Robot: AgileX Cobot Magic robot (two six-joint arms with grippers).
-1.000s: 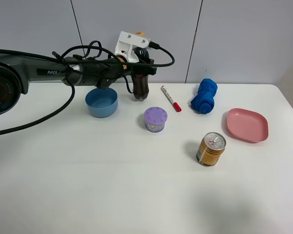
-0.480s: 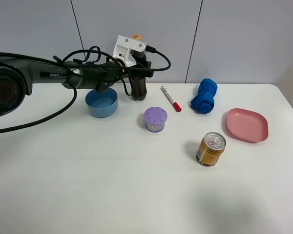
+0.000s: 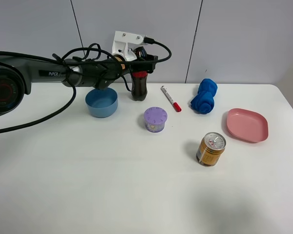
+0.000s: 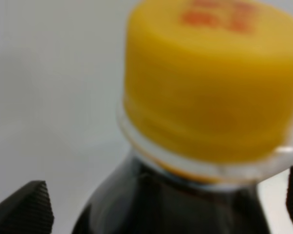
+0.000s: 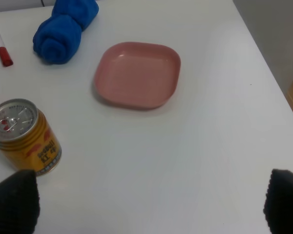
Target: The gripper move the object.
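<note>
The cola bottle [image 3: 139, 87] stands upright on the white table [image 3: 88, 185] at the back, right of a blue bowl. My left gripper [image 3: 142, 60] reaches in from the left at the bottle's top and hides the cap in the exterior view. In the left wrist view the yellow-orange cap [image 4: 210, 83] and dark shoulder fill the picture. The left gripper [image 4: 158, 202] is open, and its fingertips [image 4: 24, 207] stand apart from the bottle on either side. My right gripper [image 5: 146, 202] is open and empty above the table's right part. It is out of the exterior view.
A blue bowl [image 3: 101, 102] stands left of the bottle. A red marker [image 3: 171, 99], purple lidded cup [image 3: 156, 119], blue rolled cloth [image 3: 204, 95], gold can [image 3: 211, 149] and pink plate [image 3: 247, 125] lie to its right. The can [image 5: 24, 136] and plate [image 5: 136, 74] show in the right wrist view.
The bottle still stands upright on the table. The left gripper has opened at the bottle's top.
</note>
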